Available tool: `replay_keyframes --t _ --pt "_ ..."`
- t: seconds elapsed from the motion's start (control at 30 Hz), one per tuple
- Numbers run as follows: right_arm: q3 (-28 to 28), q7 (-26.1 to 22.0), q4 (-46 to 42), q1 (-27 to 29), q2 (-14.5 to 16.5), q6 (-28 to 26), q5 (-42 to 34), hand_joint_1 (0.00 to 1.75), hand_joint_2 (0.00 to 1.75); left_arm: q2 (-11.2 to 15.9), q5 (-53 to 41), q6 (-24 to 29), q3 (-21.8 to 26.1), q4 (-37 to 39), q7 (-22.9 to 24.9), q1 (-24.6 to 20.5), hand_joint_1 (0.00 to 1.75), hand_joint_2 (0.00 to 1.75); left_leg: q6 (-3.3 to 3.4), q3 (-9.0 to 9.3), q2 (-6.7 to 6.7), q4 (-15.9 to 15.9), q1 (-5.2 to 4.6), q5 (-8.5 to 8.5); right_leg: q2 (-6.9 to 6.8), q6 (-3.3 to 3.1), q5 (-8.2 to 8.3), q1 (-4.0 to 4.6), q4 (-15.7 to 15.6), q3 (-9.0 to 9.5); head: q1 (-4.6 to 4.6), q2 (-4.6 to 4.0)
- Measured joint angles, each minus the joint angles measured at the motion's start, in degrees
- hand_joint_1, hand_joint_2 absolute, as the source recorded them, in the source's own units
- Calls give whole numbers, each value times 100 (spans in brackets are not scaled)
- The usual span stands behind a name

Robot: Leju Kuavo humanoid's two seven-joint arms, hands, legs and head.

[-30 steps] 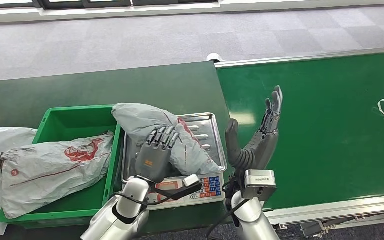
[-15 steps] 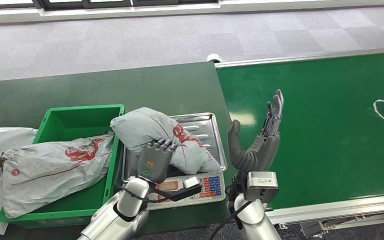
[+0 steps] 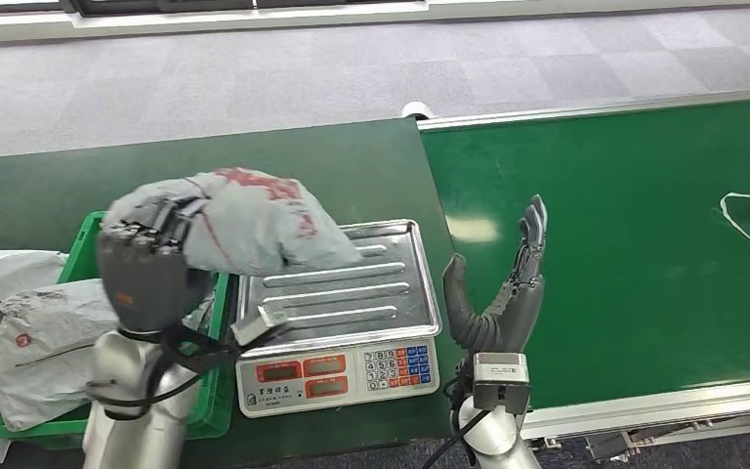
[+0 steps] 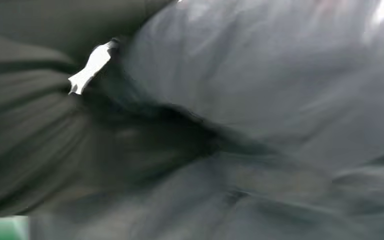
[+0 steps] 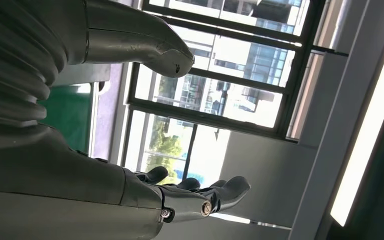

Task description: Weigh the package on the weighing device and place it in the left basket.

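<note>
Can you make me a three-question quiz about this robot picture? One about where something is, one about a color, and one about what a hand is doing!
1. Where is the grey package?
A. flat on the scale's tray
B. lifted in the left hand, between tray and basket
C. on the conveyor belt

2. What colour is the basket?
A. green
B. red
C. yellow

3. What is the right hand doing?
A. holding a package
B. pressing the scale's buttons
C. held up, holding nothing

Answers:
1 B: the left hand grips the package above the bare steel tray.
2 A: its rim is bright green.
3 C: its fingers are apart beside the scale, over the belt.
</note>
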Motion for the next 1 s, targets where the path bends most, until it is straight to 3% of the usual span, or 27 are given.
replay_keyframes --t 0.07,0.13,0.3,0.33,0.4,0.43,0.47,0.53,0.63,0.7,1.0 --pt "-22 1 1 15 28 -1 25 0 175 -228 -59 -5 988 -455 -419 102 175 175 -5 5 14 -1 1 -4 13 -3 -1 1 0 -3 -2 -1" --pt "-47 2 1 25 51 -1 40 0 175 -383 -106 -11 1694 -806 -458 208 175 175 -7 2 9 -1 4 -1 10 -5 -3 5 0 -5 -2 0" --pt "-94 0 1 71 110 0 103 0 175 -515 -124 -14 2586 -1359 -688 337 175 175 -10 -5 -22 -1 6 5 -24 -9 -6 8 0 3 -2 0" --pt "-105 0 1 85 121 0 115 0 175 -522 -133 -15 2696 -1429 -718 342 153 175 -10 -5 -22 0 6 5 -24 -9 -6 7 0 3 -2 -1" --pt "-125 0 1 101 135 11 134 0 175 -534 -150 -16 2853 -1511 -705 344 66 175 -10 -4 -21 1 5 5 -23 -9 -5 6 0 2 -2 -1" --pt "-134 0 1 106 140 21 142 0 175 -538 -150 -17 2913 -1520 -666 343 22 131 -10 -4 -21 1 5 4 -23 -9 -5 4 -1 2 -2 0" --pt "-144 1 1 110 145 29 150 0 175 -542 -150 -17 2958 -1497 -590 341 0 87 -10 -3 -21 2 4 4 -23 -8 -5 3 -1 1 -2 0" --pt "-161 9 -2 122 160 26 175 0 175 -547 -150 -17 3001 -1291 -206 325 0 0 -9 0 -20 3 1 4 -23 -8 -5 0 -4 -1 -2 1" --pt "-188 34 -45 150 170 68 192 0 175 -487 -79 -28 2845 -407 950 235 0 0 -6 3 -20 3 -2 5 -25 -8 -4 -2 -4 3 -2 0" --pt "-219 47 -75 160 170 147 188 0 175 -378 56 -40 2574 217 1414 215 0 0 -6 2 -15 3 0 7 -21 -9 0 0 -2 2 -2 0" --pt "-294 79 -81 162 170 260 173 0 175 -74 110 -31 1793 1079 1222 287 0 0 -7 1 -12 3 0 7 -15 -10 3 1 -1 0 -1 -1"
